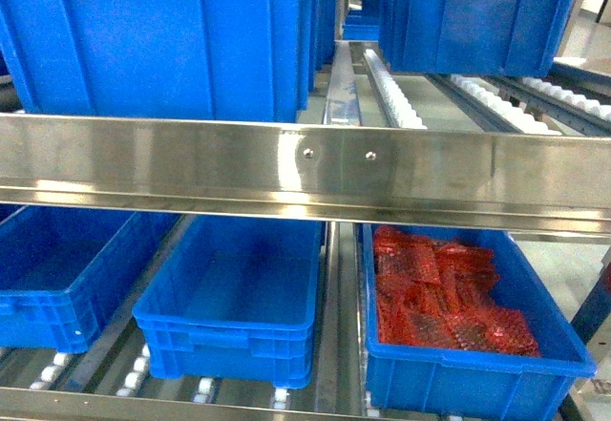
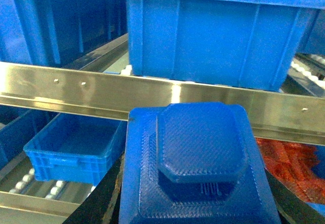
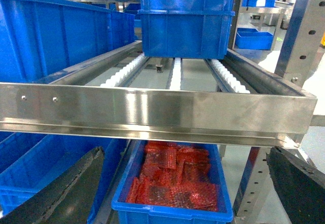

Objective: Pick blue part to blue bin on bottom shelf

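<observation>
Left gripper (image 2: pixel 195 203) fills the bottom of its wrist view, its dark fingers (image 2: pixel 109 193) clamped on the blue part (image 2: pixel 198 153), a blocky printed piece with a fine woven-looking surface, an octagonal raised cap and a wider square base. Behind the part runs a brushed stainless rail (image 2: pixel 76 89) with small rivets, and under it, on the bottom shelf (image 2: pixel 30 201), sits the blue bin (image 2: pixel 71 153), a smooth-walled plastic crate with a ribbed rim, resting on small white rollers (image 2: pixel 23 183).

From the right wrist, the right gripper (image 3: pixel 177 203) hangs with its two black, rough-faced fingers (image 3: pixel 66 188) spread wide apart and nothing between them. Below lies a like crate (image 3: pixel 172 211) packed with crinkled red packets (image 3: pixel 175 181); above the shiny rail, roller tracks carry a stacked blue crate (image 3: pixel 188 31).

Head view shows no gripper. Beneath the polished rail the bin stands in the middle of the bottom shelf, its inside bare, a similar crate (image 1: pixel 57 287) to its left and the red-packet crate to its right.
</observation>
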